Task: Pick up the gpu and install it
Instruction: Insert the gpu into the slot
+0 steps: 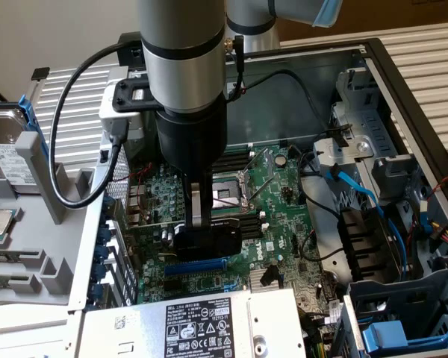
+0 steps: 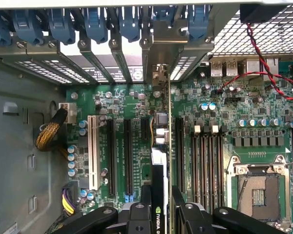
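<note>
The gpu (image 1: 207, 240) stands on edge over the green motherboard (image 1: 284, 190), its black shroud facing the exterior camera. It sits right above a blue expansion slot (image 1: 194, 265). My gripper (image 1: 200, 216) comes straight down from above and is shut on the card's upper edge. In the wrist view the gpu (image 2: 159, 180) runs edge-on between my two black fingers (image 2: 144, 207). Its silver end bracket (image 2: 159, 73) reaches the case's rear slot openings. Whether the card's connector is pressed into the slot I cannot tell.
Black expansion slots (image 2: 127, 156) and a white slot (image 2: 92, 151) lie beside the card, with memory slots (image 2: 207, 161) and the open CPU socket (image 2: 258, 190) on the other side. Blue slot latches (image 2: 95, 22) line the rear wall. A power supply (image 1: 201, 324) sits in front; cables (image 1: 351, 190) crowd the exterior view's right.
</note>
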`<act>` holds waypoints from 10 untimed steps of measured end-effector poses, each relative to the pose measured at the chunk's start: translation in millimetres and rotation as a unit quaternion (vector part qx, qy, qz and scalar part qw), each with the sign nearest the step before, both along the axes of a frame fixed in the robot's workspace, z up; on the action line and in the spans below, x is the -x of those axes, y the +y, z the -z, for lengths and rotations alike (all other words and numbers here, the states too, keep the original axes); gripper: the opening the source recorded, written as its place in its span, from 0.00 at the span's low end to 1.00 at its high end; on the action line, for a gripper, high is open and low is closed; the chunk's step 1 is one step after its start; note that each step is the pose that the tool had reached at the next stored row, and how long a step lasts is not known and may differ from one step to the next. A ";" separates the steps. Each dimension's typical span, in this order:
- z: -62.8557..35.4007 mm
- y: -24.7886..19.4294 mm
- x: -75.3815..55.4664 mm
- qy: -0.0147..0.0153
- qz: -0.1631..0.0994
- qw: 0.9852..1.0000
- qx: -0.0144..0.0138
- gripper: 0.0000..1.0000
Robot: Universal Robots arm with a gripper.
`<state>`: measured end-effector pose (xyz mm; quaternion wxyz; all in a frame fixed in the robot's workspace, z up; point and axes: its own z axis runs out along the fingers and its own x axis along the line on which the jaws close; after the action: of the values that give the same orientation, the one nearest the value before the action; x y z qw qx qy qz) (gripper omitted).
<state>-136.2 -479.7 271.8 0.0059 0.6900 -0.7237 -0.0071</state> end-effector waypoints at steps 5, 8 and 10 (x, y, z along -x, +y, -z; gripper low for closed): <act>0.4 0.3 0.3 0.000 0.000 1.000 0.000 0.26; 1.5 0.3 0.3 0.000 0.000 1.000 0.000 0.26; 1.7 0.5 0.8 0.000 0.000 1.000 0.000 0.26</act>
<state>-137.0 -479.2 270.2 0.0059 0.6899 -0.7238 -0.0071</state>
